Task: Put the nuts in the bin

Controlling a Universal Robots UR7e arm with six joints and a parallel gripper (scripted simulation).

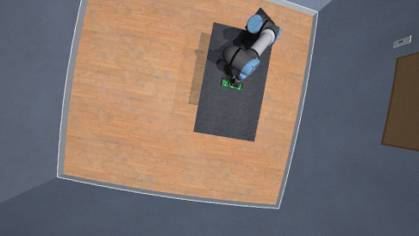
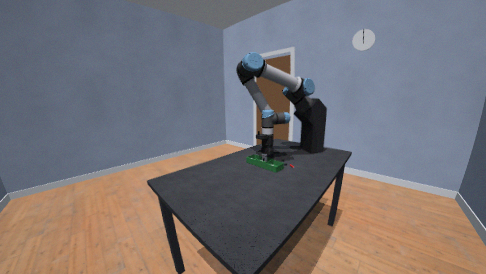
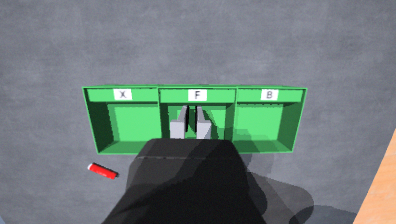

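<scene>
dark grey table point(image 3: 60, 45) carries a green three-part bin point(image 3: 95, 125) labelled x, f and b; the gripper point(image 3: 190, 121) hangs over the middle f part, jaws nearly together with a thin gap, nothing seen between them; no nut shows; a red stick point(image 3: 102, 171) lies near the x corner

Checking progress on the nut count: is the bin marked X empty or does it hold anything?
Empty. In the wrist view the X bin shows only its bare green floor, no nuts inside.
</scene>
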